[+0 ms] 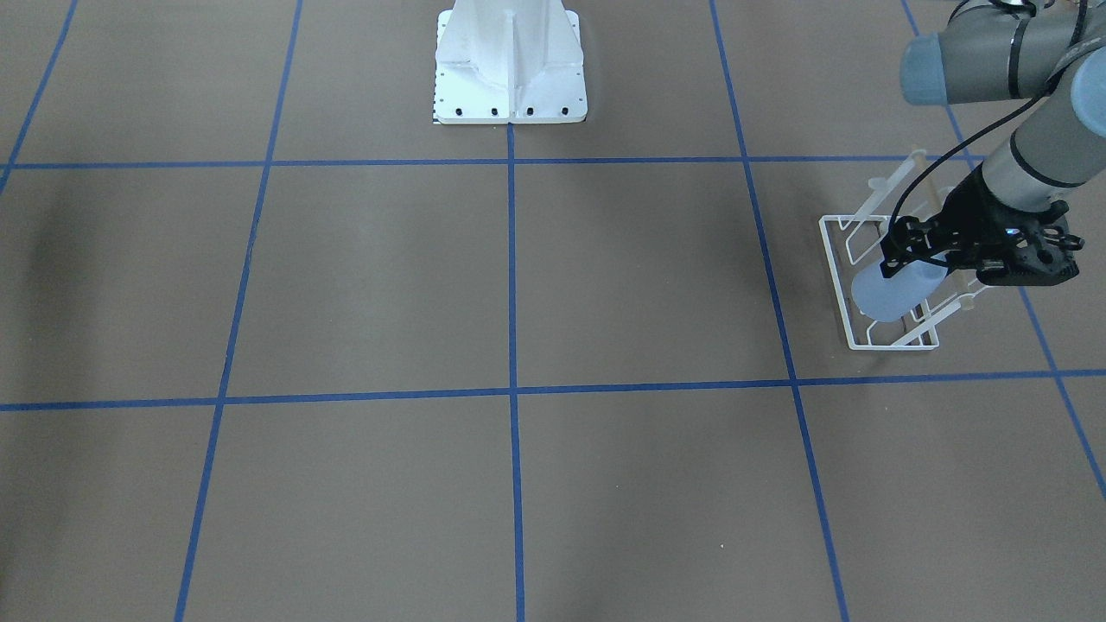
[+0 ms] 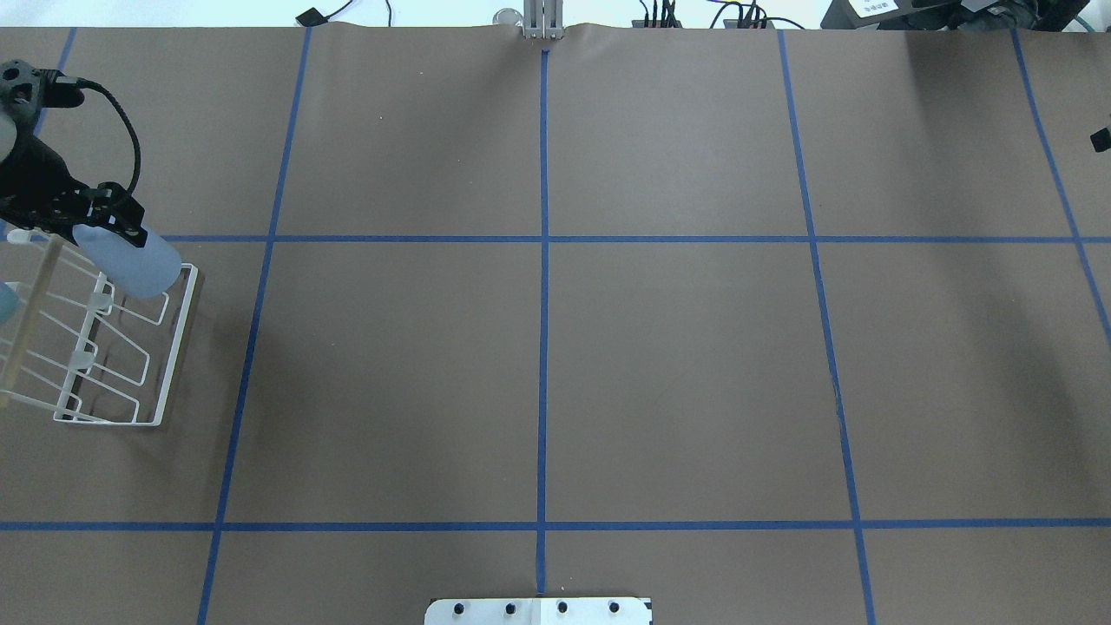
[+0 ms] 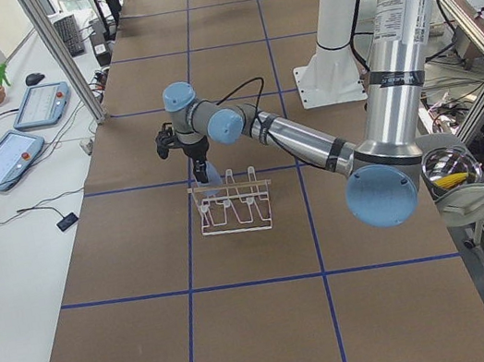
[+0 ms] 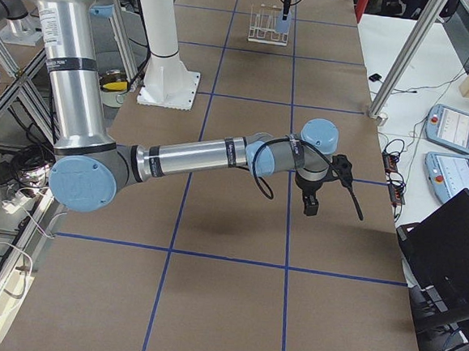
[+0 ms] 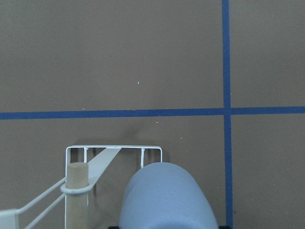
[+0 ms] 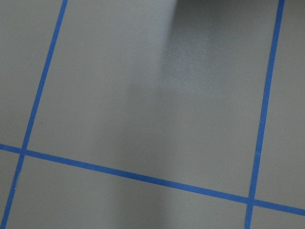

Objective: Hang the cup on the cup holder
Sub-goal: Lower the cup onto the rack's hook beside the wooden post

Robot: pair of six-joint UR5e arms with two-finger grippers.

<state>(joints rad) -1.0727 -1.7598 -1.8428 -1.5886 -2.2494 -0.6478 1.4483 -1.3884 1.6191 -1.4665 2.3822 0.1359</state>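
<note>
Now cup (image 1: 890, 295) in L gripper (image 1: 909, 259)

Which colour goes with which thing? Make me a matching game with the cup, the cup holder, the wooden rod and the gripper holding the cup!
Things:
1. cup
2. cup holder
3. wooden rod
4. left gripper

Colours:
A. black
B. pale blue
C. white
D. tan

Pairs: 1-B, 2-C, 3-D, 4-A
</note>
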